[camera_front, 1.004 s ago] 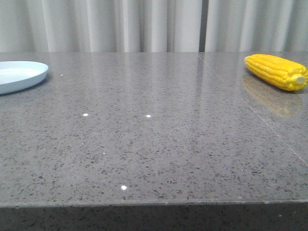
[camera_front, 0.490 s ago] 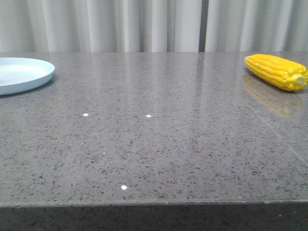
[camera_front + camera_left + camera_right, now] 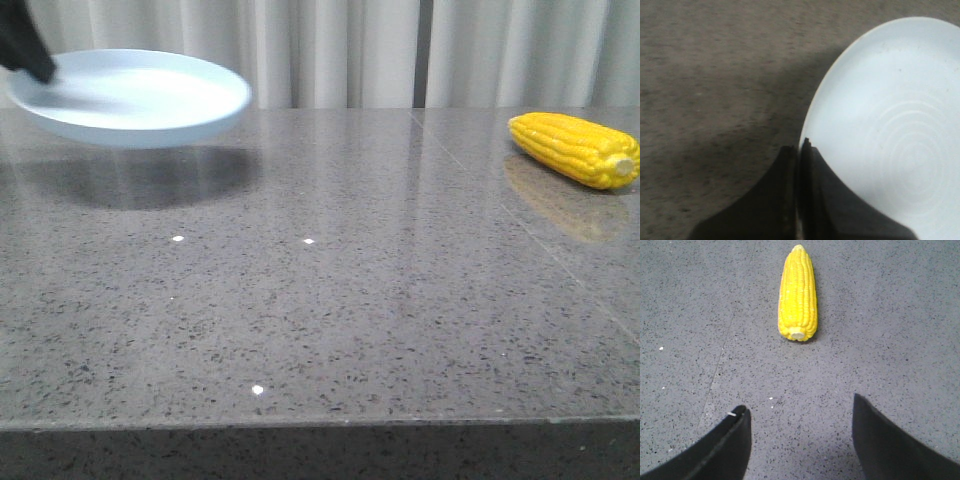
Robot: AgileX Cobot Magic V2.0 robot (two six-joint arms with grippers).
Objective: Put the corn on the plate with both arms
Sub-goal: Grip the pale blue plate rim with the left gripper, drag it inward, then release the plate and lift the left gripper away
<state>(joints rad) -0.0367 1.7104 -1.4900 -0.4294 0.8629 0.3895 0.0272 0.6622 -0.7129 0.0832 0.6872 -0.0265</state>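
The pale blue-white plate [image 3: 135,98] hangs in the air above the far left of the table, its shadow on the surface below. My left gripper [image 3: 25,50] is shut on the plate's left rim; in the left wrist view [image 3: 799,150] its jaws pinch the edge of the plate [image 3: 895,130]. The yellow corn [image 3: 575,148] lies on the table at the far right, its pale stub toward the right. In the right wrist view the corn [image 3: 798,295] lies ahead of my open, empty right gripper [image 3: 800,415], apart from it.
The grey speckled table [image 3: 320,300] runs to a front edge near the bottom of the front view. White curtains [image 3: 330,50] hang behind the table. A seam line [image 3: 520,220] crosses the surface near the corn.
The plate has been lifted off the table and carried to the right, held by my left gripper, which has come into the front view. The corn has not moved.
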